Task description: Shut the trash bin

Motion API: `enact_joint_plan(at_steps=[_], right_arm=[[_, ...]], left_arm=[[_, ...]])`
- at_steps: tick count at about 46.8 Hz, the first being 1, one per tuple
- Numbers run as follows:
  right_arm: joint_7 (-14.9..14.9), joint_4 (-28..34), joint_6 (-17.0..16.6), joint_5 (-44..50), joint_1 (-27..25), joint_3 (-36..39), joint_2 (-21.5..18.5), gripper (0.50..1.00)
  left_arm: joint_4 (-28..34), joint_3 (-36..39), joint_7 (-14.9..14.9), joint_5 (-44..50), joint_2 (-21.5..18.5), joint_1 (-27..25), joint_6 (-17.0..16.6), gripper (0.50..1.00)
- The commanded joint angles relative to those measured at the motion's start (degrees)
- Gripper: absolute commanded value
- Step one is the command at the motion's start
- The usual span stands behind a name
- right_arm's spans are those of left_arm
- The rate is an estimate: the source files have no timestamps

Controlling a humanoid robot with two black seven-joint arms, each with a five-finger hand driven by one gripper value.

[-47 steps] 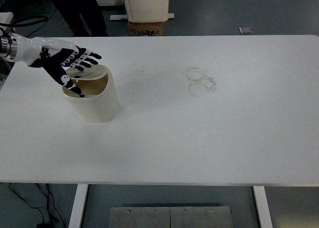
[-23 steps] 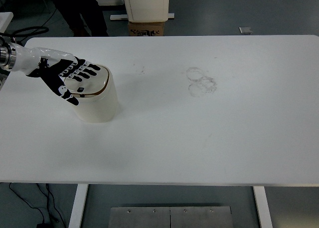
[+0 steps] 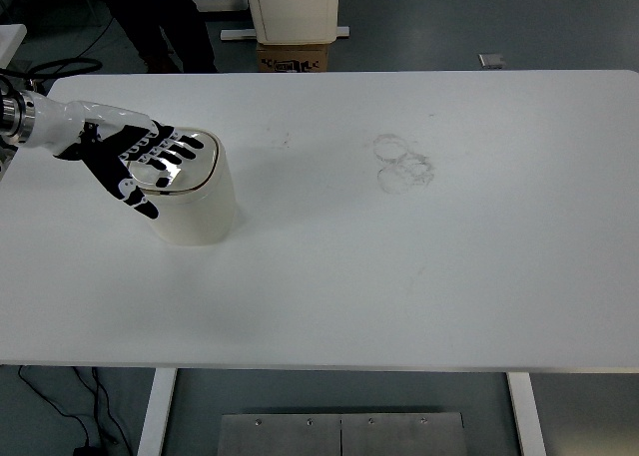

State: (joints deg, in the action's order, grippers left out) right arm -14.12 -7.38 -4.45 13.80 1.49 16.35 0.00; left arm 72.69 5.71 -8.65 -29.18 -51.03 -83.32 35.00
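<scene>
A small cream trash bin [image 3: 200, 209] stands on the white table [image 3: 399, 276] at the left. Its swing lid [image 3: 190, 165] lies level in the top, with no dark opening showing. My left hand [image 3: 140, 159] comes in from the left edge and rests flat on the lid's left part, fingers spread, holding nothing. The right arm is out of view.
Faint ring marks [image 3: 402, 165] lie on the table right of centre. Beyond the far edge stand a cardboard box [image 3: 294, 56] under a white cabinet [image 3: 292, 7], and a person's dark legs [image 3: 160, 17] at the top left.
The lid was tipped open, showing the bin's brown inside. My left hand pressed down on it and the lid swung level and shut.
</scene>
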Motion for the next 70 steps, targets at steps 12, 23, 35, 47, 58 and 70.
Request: enact_joint_plan(at_steps=[12, 23, 35, 47, 58, 70], right_arm=[[0.0, 0.0, 0.0, 0.0, 0.0, 0.0, 0.0, 0.991], [0.1, 0.0, 0.0, 0.0, 0.0, 0.0, 0.0, 0.991], [0.1, 0.0, 0.0, 0.0, 0.0, 0.0, 0.0, 0.991], [0.1, 0.0, 0.0, 0.0, 0.0, 0.0, 0.0, 0.991], [0.0, 0.0, 0.0, 0.0, 0.0, 0.0, 0.0, 0.991], [0.1, 0.0, 0.0, 0.0, 0.0, 0.0, 0.0, 0.991]], left_arm=[[0.0, 1.1, 0.0, 0.0, 0.1, 0.1, 0.0, 1.000], [-0.1, 1.3, 0.0, 0.0, 0.1, 0.1, 0.0, 1.000], [-0.5, 1.1, 0.1, 1.1, 0.1, -2.7, 0.0, 1.000], [-3.0, 0.6, 0.2, 4.0, 0.8, -4.3, 0.0, 1.000], [-7.8, -1.8, 0.6, 13.1, 1.9, -4.0, 0.0, 1.000], [-14.8, -2.5, 0.9, 22.4, 2.5, -1.4, 0.0, 1.000]])
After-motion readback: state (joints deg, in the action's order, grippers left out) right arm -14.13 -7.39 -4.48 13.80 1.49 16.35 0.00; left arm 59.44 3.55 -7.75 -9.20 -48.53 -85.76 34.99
